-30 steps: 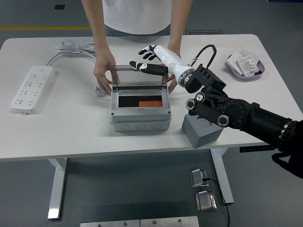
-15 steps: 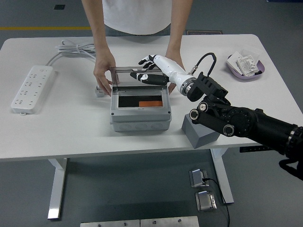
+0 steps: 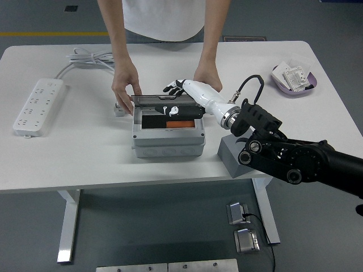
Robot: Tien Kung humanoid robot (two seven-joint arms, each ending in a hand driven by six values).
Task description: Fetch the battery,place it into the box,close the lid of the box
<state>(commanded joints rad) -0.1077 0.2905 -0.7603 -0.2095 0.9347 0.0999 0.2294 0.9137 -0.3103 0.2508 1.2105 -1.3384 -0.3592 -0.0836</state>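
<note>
One grey plastic junction box sits near the middle of the white table, and its clear hinged lid is tilted well down, partly lowered over the opening. Inside, an orange flat battery already lies on the dark floor of the box, toward its right side. The lid looks light, stiff and smooth, likely slippery under hard fingertips, so pressing flat on its top face near the free edge seems the safest hold. The robot's right hand straddles that lid with fingers extended behind it and thumb in front, grasping nothing, directly above the battery. A person's two hands touch the box's rear corners, apparently steadying it. No left robot arm shows in the head view.
</note>
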